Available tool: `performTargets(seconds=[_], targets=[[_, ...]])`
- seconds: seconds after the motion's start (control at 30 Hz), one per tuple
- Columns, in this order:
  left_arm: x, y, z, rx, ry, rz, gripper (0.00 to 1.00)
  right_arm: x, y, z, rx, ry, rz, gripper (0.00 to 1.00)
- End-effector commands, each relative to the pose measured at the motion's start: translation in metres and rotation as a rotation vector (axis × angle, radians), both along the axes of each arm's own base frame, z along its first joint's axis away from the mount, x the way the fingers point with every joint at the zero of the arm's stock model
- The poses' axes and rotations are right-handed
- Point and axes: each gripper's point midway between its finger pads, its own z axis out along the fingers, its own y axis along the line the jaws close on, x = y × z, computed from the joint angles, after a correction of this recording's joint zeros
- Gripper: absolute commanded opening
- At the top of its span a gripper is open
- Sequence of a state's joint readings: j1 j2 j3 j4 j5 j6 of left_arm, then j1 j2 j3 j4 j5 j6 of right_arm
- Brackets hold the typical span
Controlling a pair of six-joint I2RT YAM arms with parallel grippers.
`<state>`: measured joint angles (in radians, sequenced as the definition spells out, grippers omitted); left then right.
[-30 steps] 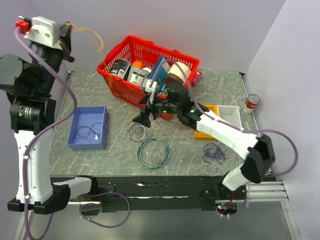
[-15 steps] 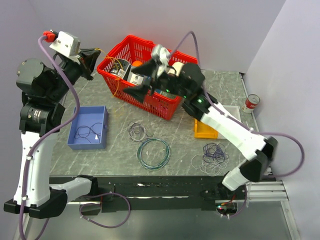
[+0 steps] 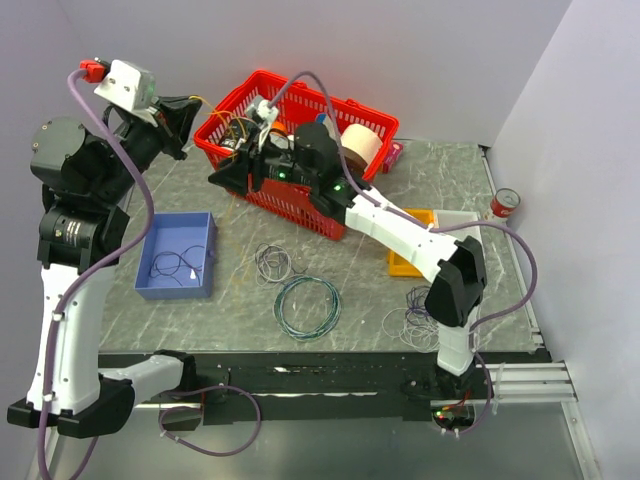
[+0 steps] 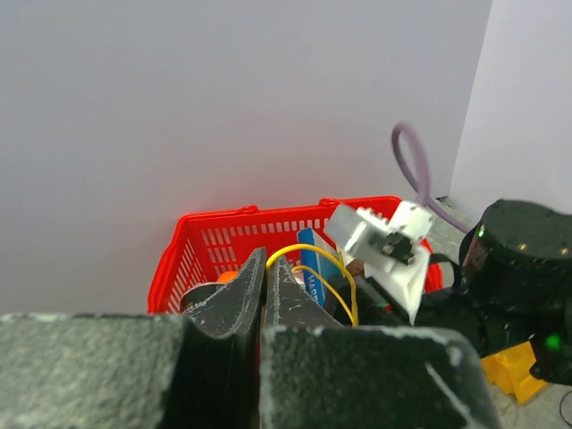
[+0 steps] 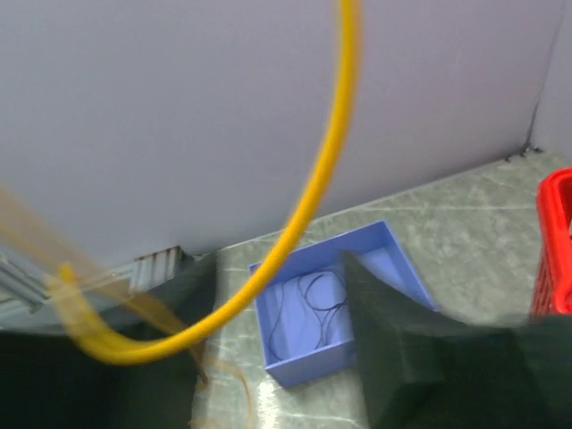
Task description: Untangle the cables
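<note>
Entry: yellow cable, thin, hanging in the air above the left end of the red basket, off the desk. One end pinched in the left pincer, fully closed on it, high at the far left. Long axis roughly left to right between the two arms, curving down and through the gap of the right pincer. Right pincer: partly spread, fingers on either side of the strand, no visible clamp on it. Nearer of the two to the free run of cable, with the strand directly in its gap. Judged next move: close on the strand, then draw away from the left pincer along that axis. Other cables: black loops in the blue tray; small scribbly loops on the desk just beside the teal ring; purple and white loops at the near right, well apart from both pincers.
</note>
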<state>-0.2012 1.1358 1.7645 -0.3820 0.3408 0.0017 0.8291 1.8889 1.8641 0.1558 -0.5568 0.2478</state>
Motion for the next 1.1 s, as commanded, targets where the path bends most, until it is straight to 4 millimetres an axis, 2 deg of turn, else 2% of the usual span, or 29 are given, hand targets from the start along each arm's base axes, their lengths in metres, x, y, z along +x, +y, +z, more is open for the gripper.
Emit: performTargets(seconds=[0.0, 0.03, 0.07, 0.1, 0.13, 0.17, 0.2, 0.23, 0.27, 0.3, 0.33, 0.37, 0.4, 0.43, 0.47, 0.5, 0.57, 0.67, 0.7, 0.73, 0.8, 0.83, 0.93, 1.07], targets=[[-0.016, 0.008, 0.031, -0.058, -0.073, 0.028, 0.01, -0.003, -0.003, 0.026, 0.056, -0.010, -0.018, 0.39], [-0.013, 0.016, 0.031, -0.067, -0.074, 0.076, 0.01, -0.002, -0.005, 0.024, 0.052, -0.008, -0.028, 0.24], [-0.009, 0.022, 0.030, -0.065, -0.074, 0.117, 0.01, -0.001, -0.007, 0.017, 0.039, -0.002, -0.036, 0.17], [-0.003, 0.030, 0.025, -0.037, -0.074, 0.170, 0.01, -0.003, -0.012, 0.020, 0.040, -0.011, -0.045, 0.11], [0.003, 0.045, 0.022, -0.041, -0.066, 0.259, 0.01, -0.002, -0.016, 0.019, 0.032, -0.011, -0.061, 0.00], [0.007, 0.054, 0.017, -0.009, -0.069, 0.311, 0.01, -0.002, -0.020, 0.010, 0.004, -0.010, -0.071, 0.00], [0.017, 0.059, -0.003, 0.026, -0.037, 0.347, 0.01, -0.006, -0.031, 0.020, 0.007, -0.024, -0.084, 0.00], [0.015, 0.061, -0.008, 0.053, -0.046, 0.359, 0.01, -0.008, -0.036, 0.022, 0.000, -0.028, -0.088, 0.00], [0.018, 0.064, -0.021, 0.130, -0.048, 0.373, 0.01, -0.012, -0.051, 0.030, -0.007, -0.039, -0.100, 0.00], [0.027, 0.058, -0.054, 0.197, 0.003, 0.347, 0.01, -0.015, -0.057, 0.034, -0.014, -0.048, -0.104, 0.00], [0.023, 0.054, -0.070, 0.240, 0.018, 0.317, 0.01, -0.018, -0.064, 0.040, -0.018, -0.063, -0.108, 0.00], [0.026, 0.041, -0.100, 0.309, 0.054, 0.234, 0.01, -0.024, -0.076, 0.058, -0.010, -0.115, -0.121, 0.00], [0.022, 0.035, -0.113, 0.327, 0.078, 0.193, 0.01, -0.027, -0.082, 0.055, -0.048, -0.111, -0.125, 0.00], [0.020, 0.030, -0.131, 0.354, 0.125, 0.149, 0.04, -0.029, -0.090, 0.071, -0.043, -0.137, -0.142, 0.00], [0.016, 0.017, -0.149, 0.371, 0.158, 0.066, 0.06, -0.029, -0.099, 0.079, -0.053, -0.163, -0.155, 0.00], [0.014, 0.011, -0.158, 0.380, 0.179, 0.029, 0.09, -0.031, -0.105, 0.077, -0.081, -0.146, -0.159, 0.00], [0.008, -0.002, -0.173, 0.400, 0.199, -0.055, 0.16, -0.026, -0.124, 0.092, -0.064, -0.132, -0.173, 0.00], [0.000, -0.017, -0.181, 0.415, 0.203, -0.137, 0.27, -0.022, -0.141, 0.098, -0.031, -0.082, -0.176, 0.00], [-0.003, -0.025, -0.182, 0.416, 0.202, -0.181, 0.30, -0.014, -0.150, 0.100, -0.026, -0.079, -0.203, 0.00], [-0.005, -0.029, -0.184, 0.418, 0.205, -0.202, 0.41, -0.013, -0.156, 0.102, -0.018, -0.079, -0.213, 0.00], [-0.010, -0.039, -0.189, 0.422, 0.220, -0.261, 0.54, -0.006, -0.166, 0.104, -0.016, -0.081, -0.247, 0.00], [-0.013, -0.042, -0.189, 0.421, 0.222, -0.281, 0.65, -0.005, -0.172, 0.106, -0.015, -0.080, -0.262, 0.00], [-0.019, -0.049, -0.189, 0.400, 0.232, -0.321, 0.89, 0.004, -0.194, 0.110, -0.016, -0.075, -0.333, 0.00], [-0.019, -0.047, -0.192, 0.402, 0.234, -0.312, 0.98, 0.015, -0.228, 0.111, -0.033, -0.082, -0.455, 0.00]])
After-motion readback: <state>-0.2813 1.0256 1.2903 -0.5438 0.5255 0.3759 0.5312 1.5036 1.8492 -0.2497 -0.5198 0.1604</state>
